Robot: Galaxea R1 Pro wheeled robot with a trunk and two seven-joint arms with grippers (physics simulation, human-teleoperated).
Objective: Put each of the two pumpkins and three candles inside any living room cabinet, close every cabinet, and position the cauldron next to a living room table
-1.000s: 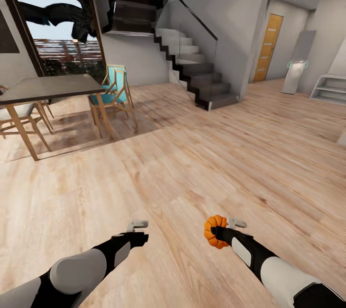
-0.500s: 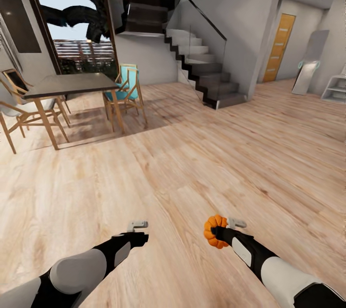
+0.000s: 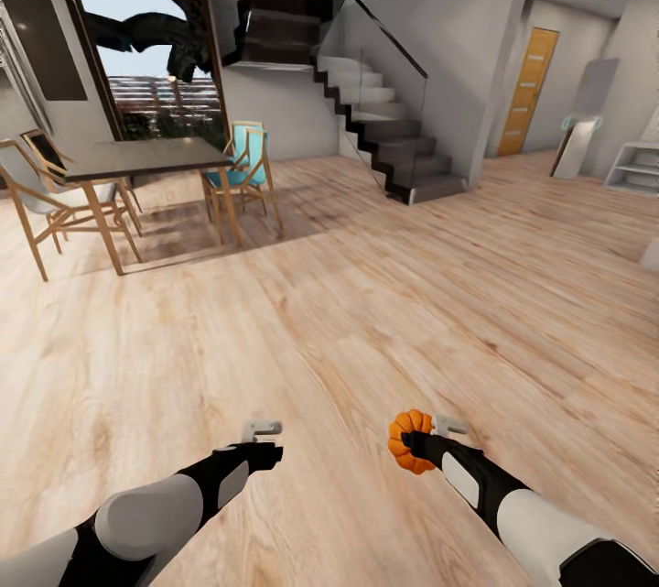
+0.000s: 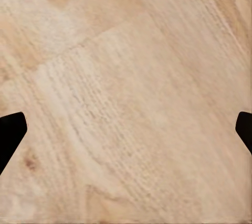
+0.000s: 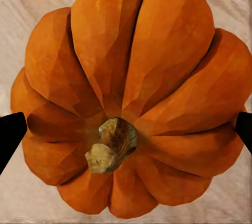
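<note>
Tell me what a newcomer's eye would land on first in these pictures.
The small ribbed orange pumpkin clamped in the right gripper stands out, low and right of centre against the light wood plank floor. The right wrist view shows it stem-on. Behind, a dark staircase with a glass railing rises at centre, and a dark-topped dining table with wooden chairs stands far left.

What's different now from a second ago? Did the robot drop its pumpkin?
No. Only the view turned: the dining table, stairs and orange door slid toward the right of the picture, so the camera swung left. The right gripper still clamps the pumpkin, and the left gripper stays open over the wood floor.
</note>
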